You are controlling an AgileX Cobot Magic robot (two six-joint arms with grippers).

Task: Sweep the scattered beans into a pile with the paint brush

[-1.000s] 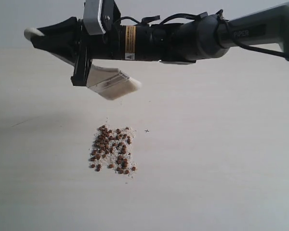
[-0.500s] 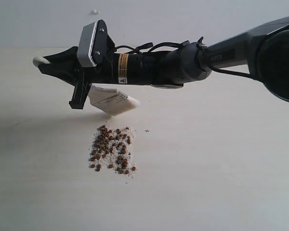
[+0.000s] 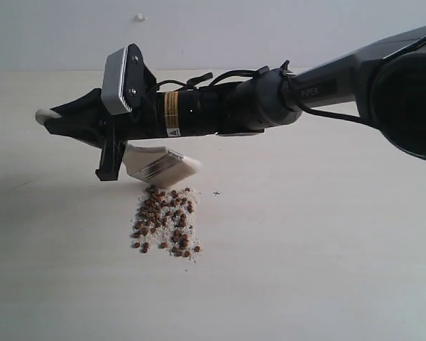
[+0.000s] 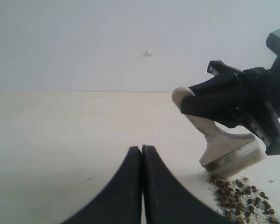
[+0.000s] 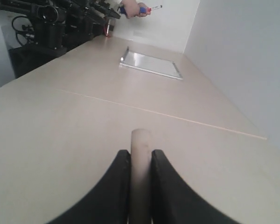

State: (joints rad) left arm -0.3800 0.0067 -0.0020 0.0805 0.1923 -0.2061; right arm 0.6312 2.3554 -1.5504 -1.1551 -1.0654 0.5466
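1. The right arm (image 3: pixel 284 106) reaches in from the right of the exterior view. It is nearly level, with the wrist dipped slightly toward the desk (image 3: pixel 326 270).
2. The right jaws are clenched on the handle of the brush (image 3: pixel 160 162). The rounded handle end sticks out past the jaw tips.
3. The brush head hangs below the wrist. Its bristles (image 3: pixel 188 166) angle down toward the desk, just beside the far edge of the beans (image 3: pixel 165 220). Whether the bristles touch the desk cannot be told.
4. The left jaws are pressed fully together, grasping nothing. They sit well above the desk, with the brush and beans in sight ahead.
5. The beans lie in one loose patch on the desk, mixed with pale crumbs.
6. The desk is pale, matte beige. A small dark cross mark (image 3: pixel 216 192) sits near the patch.
7. A plain pale wall (image 3: pixel 270 28) stands behind the desk. In the right wrist view, a flat metal tray (image 5: pixel 151 65) lies far along the desk, and dark equipment (image 5: pixel 60 21) stands past its edge.
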